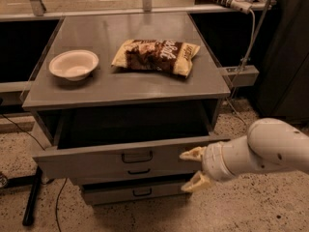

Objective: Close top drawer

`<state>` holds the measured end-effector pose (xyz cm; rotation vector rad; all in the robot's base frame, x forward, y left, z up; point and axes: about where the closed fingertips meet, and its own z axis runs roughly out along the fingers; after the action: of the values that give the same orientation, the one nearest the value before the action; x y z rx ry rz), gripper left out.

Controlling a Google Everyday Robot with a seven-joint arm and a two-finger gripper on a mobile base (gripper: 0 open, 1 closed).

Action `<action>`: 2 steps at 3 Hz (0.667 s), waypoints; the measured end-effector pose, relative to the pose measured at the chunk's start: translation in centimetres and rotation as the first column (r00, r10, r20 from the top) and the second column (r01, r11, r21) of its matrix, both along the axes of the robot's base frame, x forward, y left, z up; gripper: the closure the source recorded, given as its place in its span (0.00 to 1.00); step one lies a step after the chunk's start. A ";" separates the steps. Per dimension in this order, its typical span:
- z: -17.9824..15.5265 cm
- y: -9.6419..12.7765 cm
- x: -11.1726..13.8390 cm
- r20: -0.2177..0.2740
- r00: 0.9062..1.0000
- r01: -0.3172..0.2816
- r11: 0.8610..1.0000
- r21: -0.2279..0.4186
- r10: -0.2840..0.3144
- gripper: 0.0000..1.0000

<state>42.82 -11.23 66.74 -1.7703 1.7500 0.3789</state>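
Note:
The top drawer (96, 161) is a wide grey metal drawer with a black wire handle (137, 157) at the centre of its flat front. It stands a short way out of the cabinet, with a broad stretch of its dark tray showing. My gripper (193, 169) is at the right end of the drawer front, on a white arm coming in from the right. Its two pale fingers are spread apart, the upper fingertip (188, 154) touching the front and the lower one below it.
Two shorter drawer fronts (135, 191) sit below the top drawer. On the cabinet top (145, 83) lie a white bowl (73, 65) and a chip bag (155, 55). A cable and power strip (241, 74) hang at the right. The floor is speckled.

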 end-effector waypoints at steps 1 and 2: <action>0.0 0.8 5.1 0.034 0.999 -0.026 0.999 -0.030 0.027 0.65; 0.3 1.3 5.5 0.042 0.998 -0.037 0.999 -0.031 0.039 0.63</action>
<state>48.29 -9.89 67.00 -1.8219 1.7028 0.3300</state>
